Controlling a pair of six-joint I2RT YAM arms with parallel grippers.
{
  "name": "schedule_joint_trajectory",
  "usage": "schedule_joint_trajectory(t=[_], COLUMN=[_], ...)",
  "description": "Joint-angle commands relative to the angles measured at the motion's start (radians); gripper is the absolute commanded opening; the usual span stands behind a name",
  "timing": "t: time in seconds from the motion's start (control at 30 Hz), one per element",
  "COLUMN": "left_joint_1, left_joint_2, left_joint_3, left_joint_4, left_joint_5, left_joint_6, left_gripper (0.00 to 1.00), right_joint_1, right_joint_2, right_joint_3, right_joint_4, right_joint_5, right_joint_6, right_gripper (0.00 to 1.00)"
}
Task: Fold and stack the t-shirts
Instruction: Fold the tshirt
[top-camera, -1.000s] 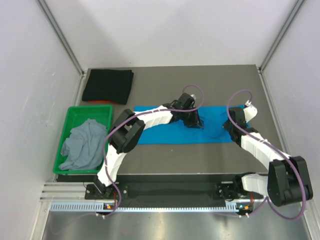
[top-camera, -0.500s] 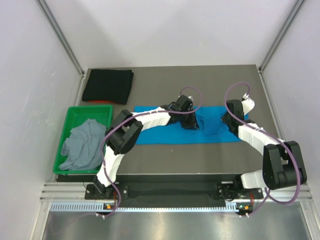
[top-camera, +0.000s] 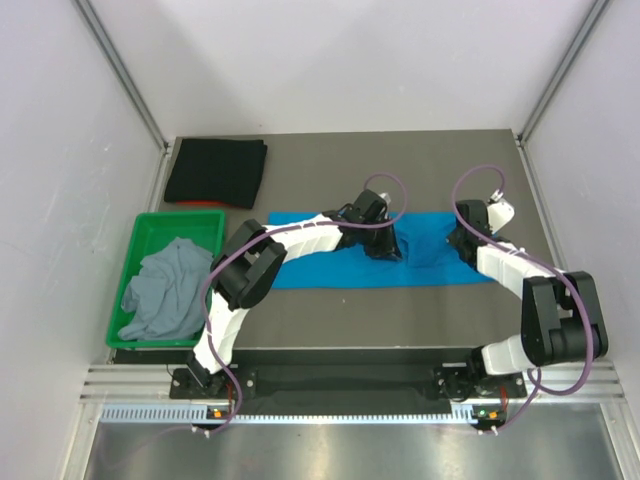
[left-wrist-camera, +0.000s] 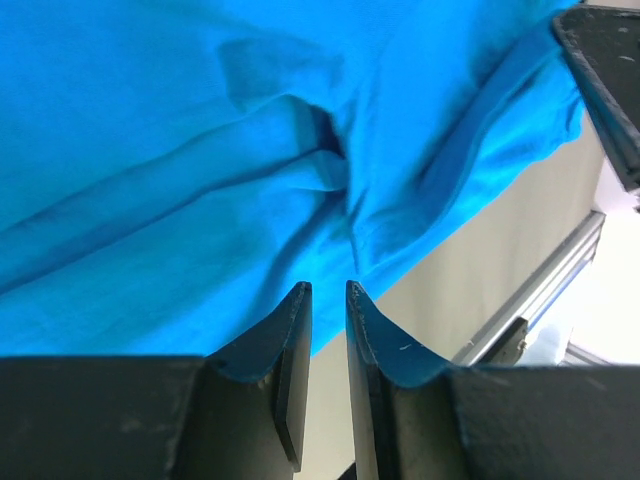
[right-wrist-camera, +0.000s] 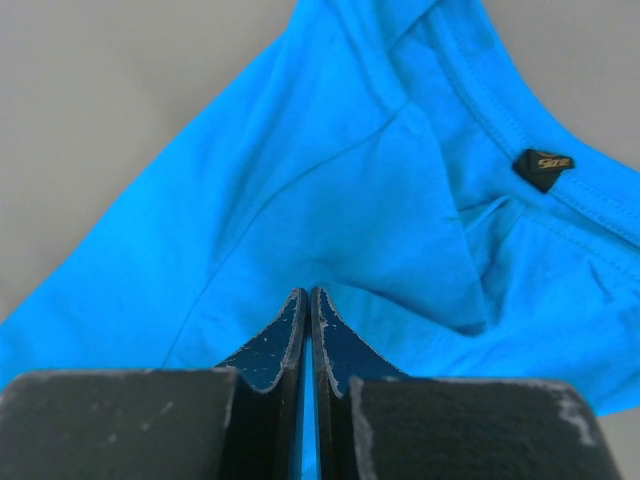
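One camera looks steeply down on the whole worktop (top-camera: 330, 160) from behind the arms. Both wrist cameras look close along their fingers, sharing the blue t-shirt (top-camera: 330, 270).

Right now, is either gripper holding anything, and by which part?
The right gripper pinches a fold of the blue shirt near its collar. The left gripper sits at the shirt's edge; its hold cannot be told.

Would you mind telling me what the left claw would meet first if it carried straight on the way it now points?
Most likely the blue t-shirt: it fills the view just beyond the left claw. How close it lies is unclear from the wrist view.
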Motion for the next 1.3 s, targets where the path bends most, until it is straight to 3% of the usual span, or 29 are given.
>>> schedule_joint_trajectory(t=[0.0,0.47,0.73,1.1,1.27], left_joint_1=[-0.008,-0.023,-0.032,-0.042,-0.043], left_joint_2=[-0.036,0.003,0.049,0.087,0.047], left_joint_3=[0.052,0.057,0.057,0.072,0.031], left_joint_4=[0.054,0.140,0.160,0.168,0.160], left_joint_5=[0.028,0.062,0.077,0.071,0.005], left_joint_6=[0.017,0.026,0.031,0.035,0.038], left_gripper=[0.25,0.25,0.19,0.03,0.04], right_joint_1=[-0.025,-0.083,-0.085,-0.092,-0.103], right_joint_2=[0.004,0.022,0.019,0.038,0.042], right_joint_3=[0.033,0.030,0.050,0.071,0.084], right_joint_4=[0.017,0.076,0.068,0.065,0.064], right_joint_5=[0.044,-0.031,-0.059,-0.048,-0.047], right_joint_6=[0.031,0.039,0.040,0.030,0.028], right_gripper=[0.00,0.00,0.00,0.00,0.00])
